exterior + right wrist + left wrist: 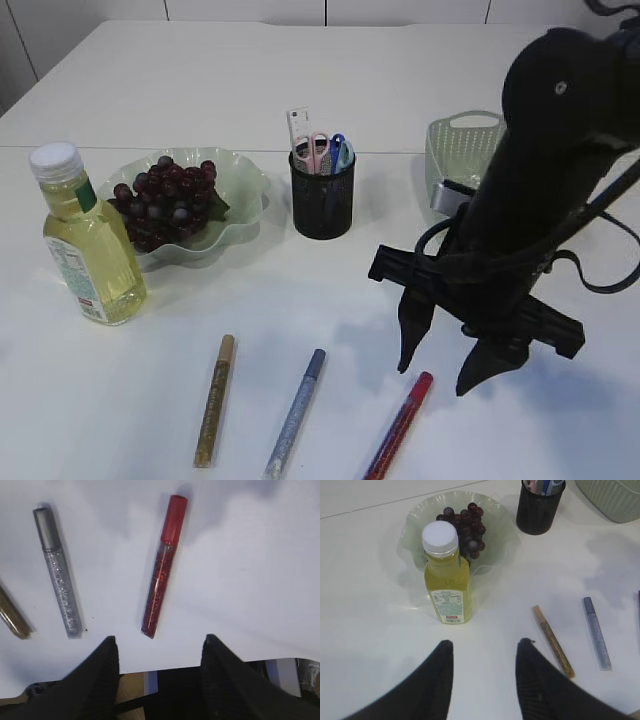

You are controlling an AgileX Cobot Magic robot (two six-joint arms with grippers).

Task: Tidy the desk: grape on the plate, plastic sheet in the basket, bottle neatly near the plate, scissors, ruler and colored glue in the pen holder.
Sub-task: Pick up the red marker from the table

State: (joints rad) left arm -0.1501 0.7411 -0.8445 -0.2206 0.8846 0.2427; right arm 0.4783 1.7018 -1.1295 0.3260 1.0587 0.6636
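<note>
Dark grapes point(165, 200) lie on the green plate point(240, 185), and the bottle point(85, 240) of yellow liquid stands upright against its left side. The black pen holder point(322, 195) holds the ruler point(299, 125), the scissors point(315, 150) and a blue glue point(340, 150). Gold glue point(214, 400), silver glue point(296, 410) and red glue point(400, 425) lie on the table at the front. My right gripper point(435, 378) hangs open and empty just above the red glue point(164, 570). In front of the bottle point(446, 575), my left gripper point(485, 642) is open and empty. The plastic sheet is not clearly visible.
A pale green basket point(462, 150) stands at the back right, partly behind my right arm. The table's front edge runs just under the right gripper point(160, 638). The gold glue point(553, 641) lies to the right of the left fingers.
</note>
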